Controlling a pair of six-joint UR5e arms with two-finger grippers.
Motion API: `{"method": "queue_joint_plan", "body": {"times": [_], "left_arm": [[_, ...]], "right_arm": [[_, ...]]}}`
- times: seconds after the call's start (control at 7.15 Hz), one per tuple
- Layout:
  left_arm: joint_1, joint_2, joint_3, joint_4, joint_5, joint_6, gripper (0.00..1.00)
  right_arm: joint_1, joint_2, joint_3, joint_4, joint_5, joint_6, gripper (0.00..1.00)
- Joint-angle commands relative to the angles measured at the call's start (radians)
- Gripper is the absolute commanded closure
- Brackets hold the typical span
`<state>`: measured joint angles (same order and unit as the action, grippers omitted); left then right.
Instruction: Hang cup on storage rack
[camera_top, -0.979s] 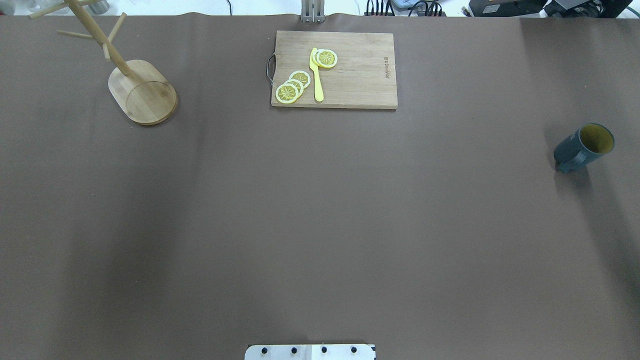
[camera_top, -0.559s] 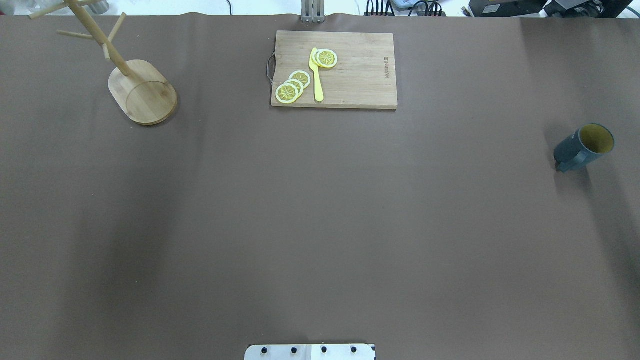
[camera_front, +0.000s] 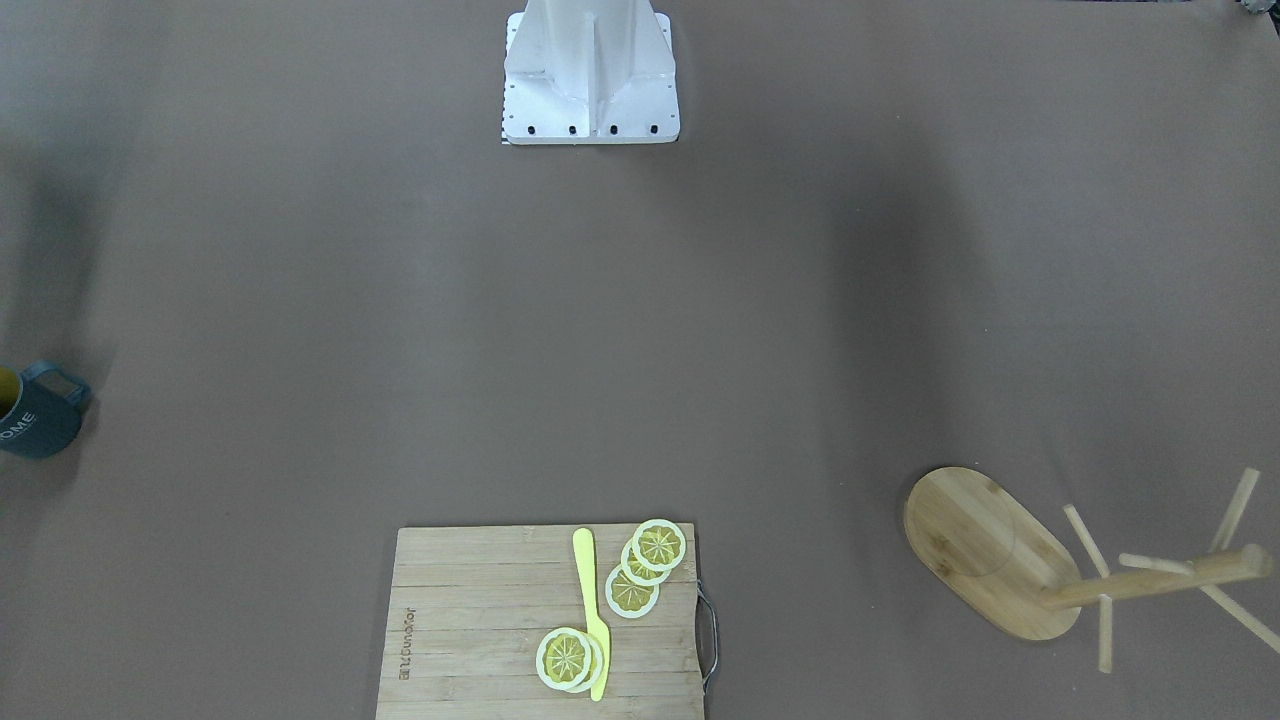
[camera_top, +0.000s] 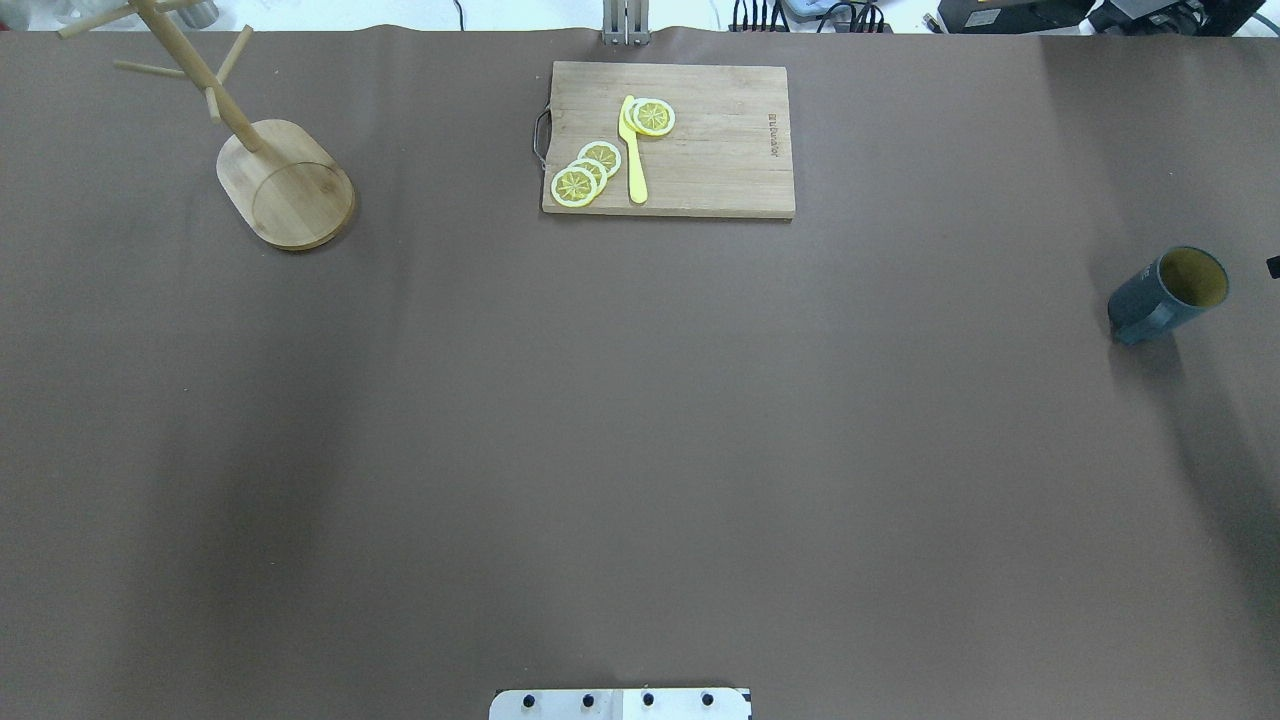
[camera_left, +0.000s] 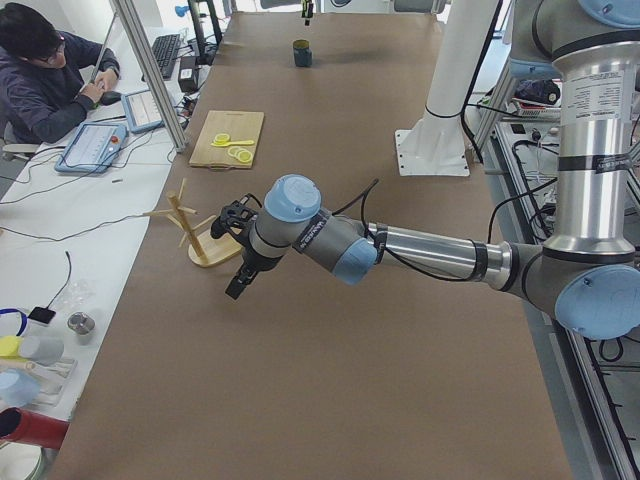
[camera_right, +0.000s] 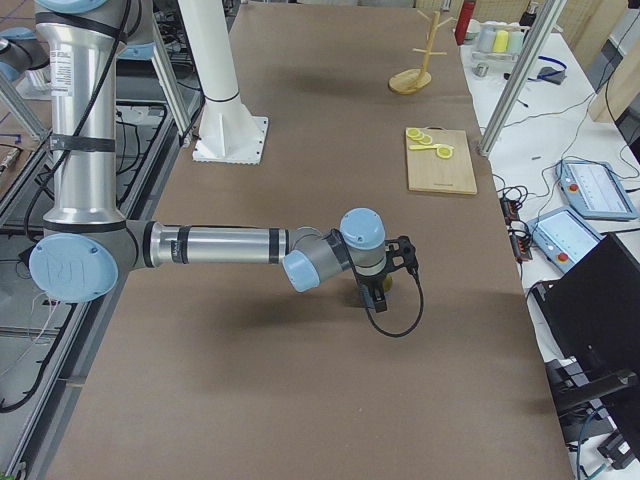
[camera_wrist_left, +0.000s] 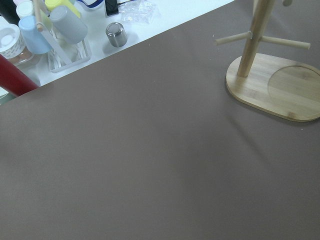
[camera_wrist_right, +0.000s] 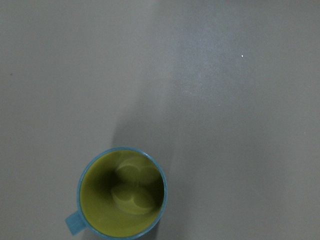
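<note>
- The fingers of the left gripper (camera_left: 238, 287) show only in the side view from the robot's left, and I cannot tell there whether they are apart or together. They point down over bare brown table covering (camera_top: 640, 450), held above it, near the base of the rack.
- The fingers of the right gripper (camera_right: 373, 297) likewise show clearly only in the side view from the robot's right, so I cannot tell their state. They hang above the table close by the cup.
- The dark teal-blue ribbed cylindrical cup with a yellow inside (camera_top: 1166, 293) stands upright on the table far out on the robot's right side, its mouth facing up. Its squarish loop handle faces the robot's side of the table. White lettering shows on its wall in the front-facing view (camera_front: 30, 422).
- The right wrist camera looks straight down into the cup (camera_wrist_right: 122, 193), which sits low and left in that view, with the handle stub at its lower left.
- The light bamboo storage rack with an oval flat base, a round post and thin angled pegs (camera_top: 288, 188) stands at the far left of the table, well apart from the cup. The left wrist camera shows its base and lower pegs (camera_wrist_left: 274, 86).
- A rectangular slatted wooden cutting board (camera_top: 715, 150) lies at the middle of the far edge, between rack and cup. It carries yellow lemon slices (camera_top: 585, 172) and a yellow plastic knife (camera_top: 634, 150).
</note>
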<state>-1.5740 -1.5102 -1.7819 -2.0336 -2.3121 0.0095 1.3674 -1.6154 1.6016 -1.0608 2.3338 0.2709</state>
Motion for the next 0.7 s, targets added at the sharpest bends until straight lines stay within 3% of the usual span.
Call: {"method": "queue_joint_plan", "body": {"times": [0.0, 0.28, 0.56], "left_arm": [[0.000, -0.001, -0.001, -0.002, -0.001, 0.000, 0.01], [0.000, 0.002, -0.002, -0.005, -0.001, 0.000, 0.01], [0.002, 0.001, -0.002, -0.005, -0.001, 0.000, 0.01]], "right_arm": [[-0.037, 0.070, -0.060, 0.010, -0.042, 0.089, 0.02], [-0.060, 0.129, -0.149, 0.013, -0.053, 0.116, 0.06], [-0.106, 0.121, -0.157, 0.013, -0.097, 0.116, 0.11]]}}
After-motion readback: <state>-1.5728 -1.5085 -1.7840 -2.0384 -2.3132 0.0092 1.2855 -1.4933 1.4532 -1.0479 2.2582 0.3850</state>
